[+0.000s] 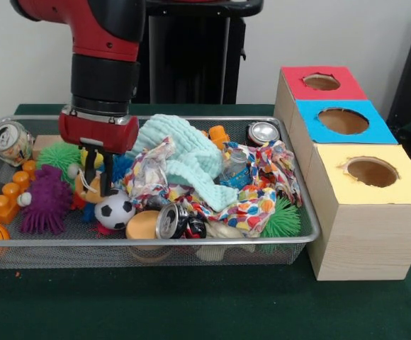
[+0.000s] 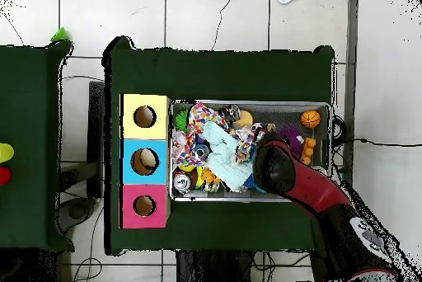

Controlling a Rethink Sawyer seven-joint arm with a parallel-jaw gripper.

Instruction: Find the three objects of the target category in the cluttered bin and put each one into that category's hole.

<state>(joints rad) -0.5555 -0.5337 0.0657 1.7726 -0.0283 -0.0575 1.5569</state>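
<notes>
The wire mesh bin [image 1: 191,242] is full of clutter; it also shows in the overhead view [image 2: 247,102]. My gripper [image 1: 98,185] reaches down into the bin's left part, between a green spiky ball and a mint cloth. A small tan plush toy [image 1: 89,161] sits right at the gripper, half hidden by it. I cannot tell whether it is held. No other plush toy shows clearly. The red-surround hole [image 1: 322,81] is on the far box at the right, and also shows in the overhead view [image 2: 144,205]. In the overhead view the arm [image 2: 288,176] hides the gripper.
Blue-surround hole [image 1: 343,120] and yellow-surround hole [image 1: 372,171] lie nearer. In the bin: purple spiky ball [image 1: 47,198], green spiky ball [image 1: 60,154], soccer ball [image 1: 114,210], orange bricks [image 1: 8,198], cans [image 1: 10,142], mint cloth [image 1: 184,156], patterned cloth [image 1: 255,202].
</notes>
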